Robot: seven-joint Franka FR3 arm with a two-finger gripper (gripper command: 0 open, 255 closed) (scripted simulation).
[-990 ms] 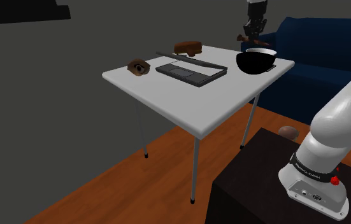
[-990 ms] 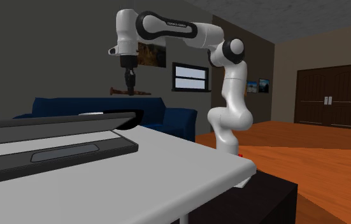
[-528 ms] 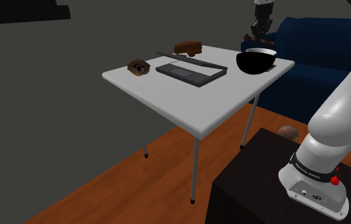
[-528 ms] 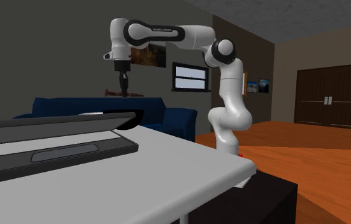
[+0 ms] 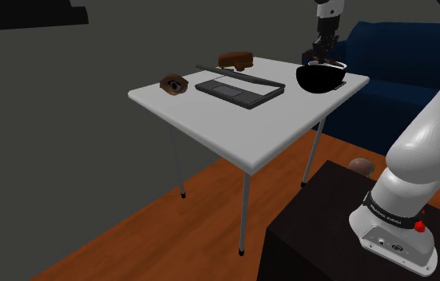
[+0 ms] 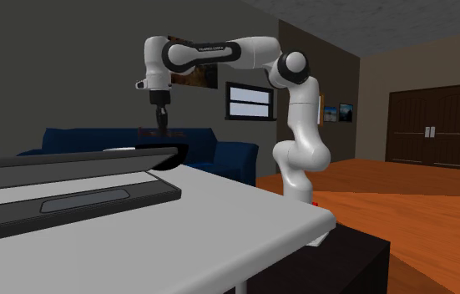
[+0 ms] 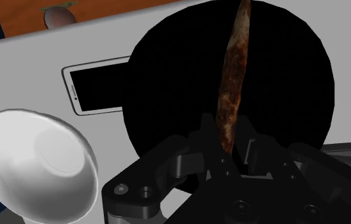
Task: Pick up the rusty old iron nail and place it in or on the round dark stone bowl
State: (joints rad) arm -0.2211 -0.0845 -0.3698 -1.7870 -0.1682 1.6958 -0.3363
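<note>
- Hovering the all-black gripper (image 5: 323,56) (image 6: 160,127) straight above the round black bowl (image 5: 318,80), pointing down into it.
- Pinching the rusty brown nail (image 7: 234,70) (image 5: 325,62) near its middle, both fingers pressing on it from either side.
- Holding the nail roughly level, just over the black bowl's rim in the shoulder view and stretching across the black bowl's dark inside (image 7: 167,95) in the wrist view; not showing clearly whether touching the black bowl or hanging apart from it.
- Resting near one corner of the white table (image 5: 234,132), the black bowl.
- Lying just beside the black bowl, a white-framed phone (image 7: 97,86) with a black screen, one end hiding behind the black bowl's rim.
- Sitting near the black bowl, past the phone, a plain white dish (image 7: 34,165).
- Lying close beside the black bowl, toward the shoulder view's left, a dark grey laptop (image 5: 238,88), with two brown things (image 5: 174,83) farther from the black bowl.
- Standing behind the black bowl, a dark blue sofa (image 5: 402,48).
</note>
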